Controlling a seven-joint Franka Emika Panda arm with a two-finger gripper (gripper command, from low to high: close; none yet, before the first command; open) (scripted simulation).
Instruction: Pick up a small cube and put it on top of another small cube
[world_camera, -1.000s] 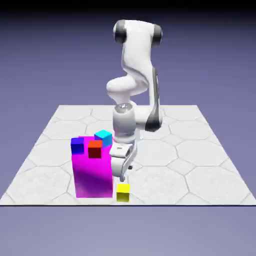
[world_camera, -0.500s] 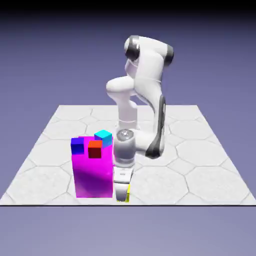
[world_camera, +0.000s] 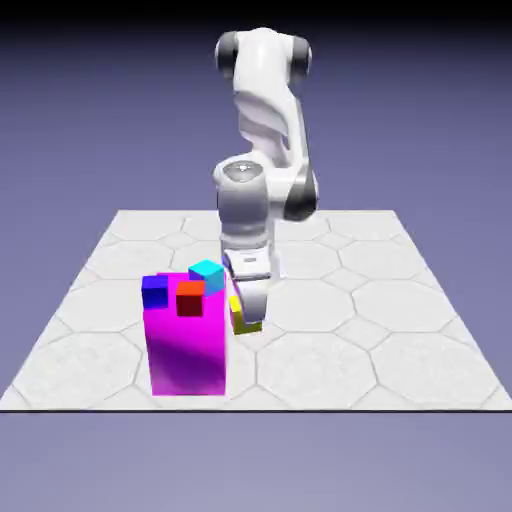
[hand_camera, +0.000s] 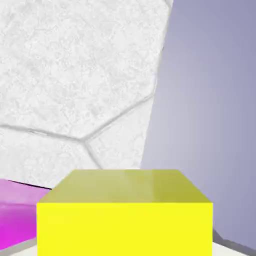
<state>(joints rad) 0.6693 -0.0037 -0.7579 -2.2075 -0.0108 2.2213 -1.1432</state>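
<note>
Grey hexagon tiles cover the desk (world_camera: 400, 300) under a plain violet backdrop. At the arm's end the claw (world_camera: 246, 318) is clamped on the small yellow cube (world_camera: 247, 322), carrying it clear of the tiles; the hand view shows that cube (hand_camera: 125, 220) large between the fingers, hiding them. Just to the exterior view's left stands the big magenta block (world_camera: 186, 345), topped by a red cube (world_camera: 190, 298), a cyan cube (world_camera: 206, 273) and a blue cube (world_camera: 155, 292). The lift looks meant to bring the cube up to their height for stacking.
</note>
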